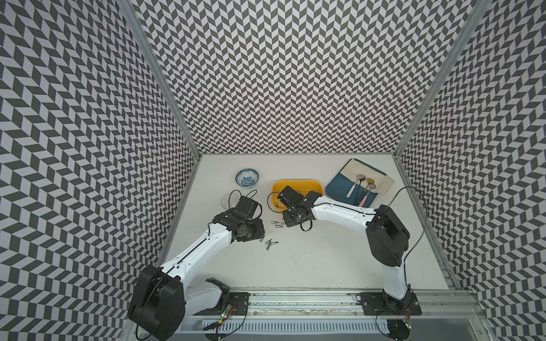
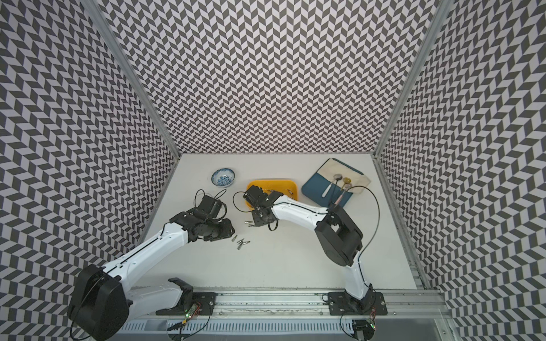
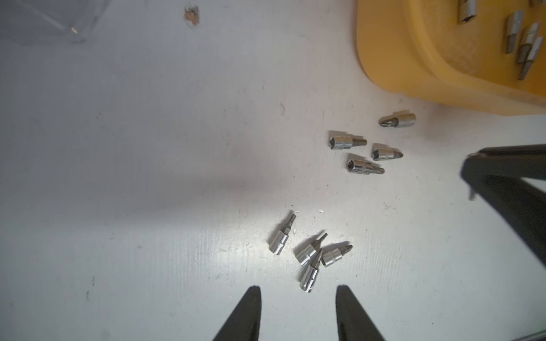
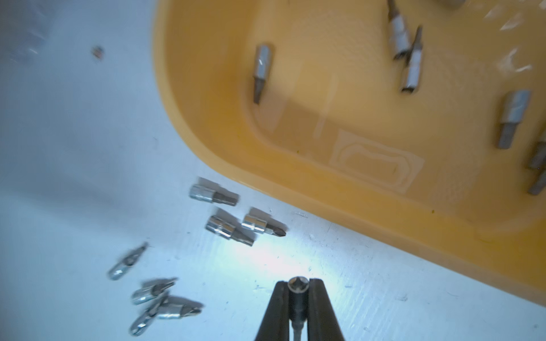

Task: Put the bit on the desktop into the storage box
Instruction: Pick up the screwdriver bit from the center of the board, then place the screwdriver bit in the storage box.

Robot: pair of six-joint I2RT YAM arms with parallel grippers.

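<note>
The right gripper (image 4: 298, 285) pinches one bit (image 4: 297, 295) just off the yellow storage box's (image 4: 206, 124) near edge, while the left gripper (image 3: 298, 288), fingers apart and empty, hovers over loose bits (image 3: 310, 254) on the desktop (image 3: 147, 177).

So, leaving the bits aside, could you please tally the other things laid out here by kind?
storage box: 1
patterned bowl: 1
blue-and-cream tray: 1
spoons: 3
clear glass: 1
Total: 7
</note>
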